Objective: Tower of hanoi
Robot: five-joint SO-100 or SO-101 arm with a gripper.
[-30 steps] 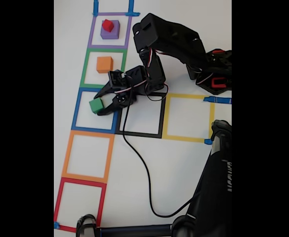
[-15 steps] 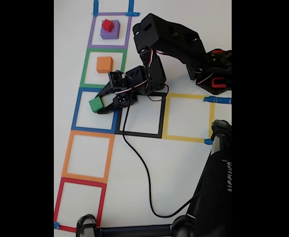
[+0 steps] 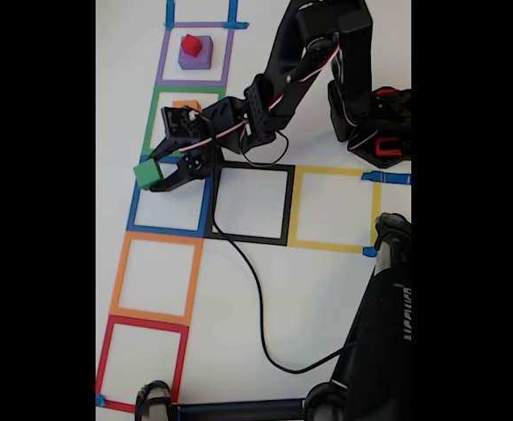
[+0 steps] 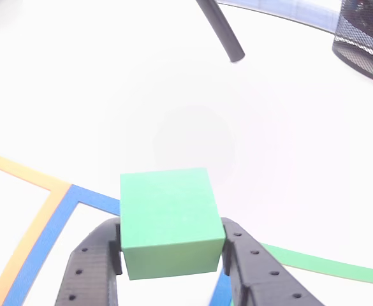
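One green cube [image 4: 168, 220] clenched between fingers [image 4: 87, 268], raised over blue square's [image 3: 138, 195] upper-left corner; likely in transit between squares. Red cube [image 3: 191, 44] stacked on purple block [image 3: 195, 60].

A green cube [image 3: 147, 173] sits clamped between the gripper [image 3: 157, 174] fingers, over the top-left corner of the blue taped square [image 3: 170, 231] in the fixed view. In the other view the green cube [image 4: 170, 222] is seen from above with its top face flat and its sides pressed by both black fingers [image 4: 250, 271]. An orange cube [image 3: 181, 106] lies in the green square [image 3: 154, 109], mostly hidden by the arm. A small red cube [image 3: 192, 44] is stacked on a larger purple cube [image 3: 195, 60] inside the purple square [image 3: 165, 54].
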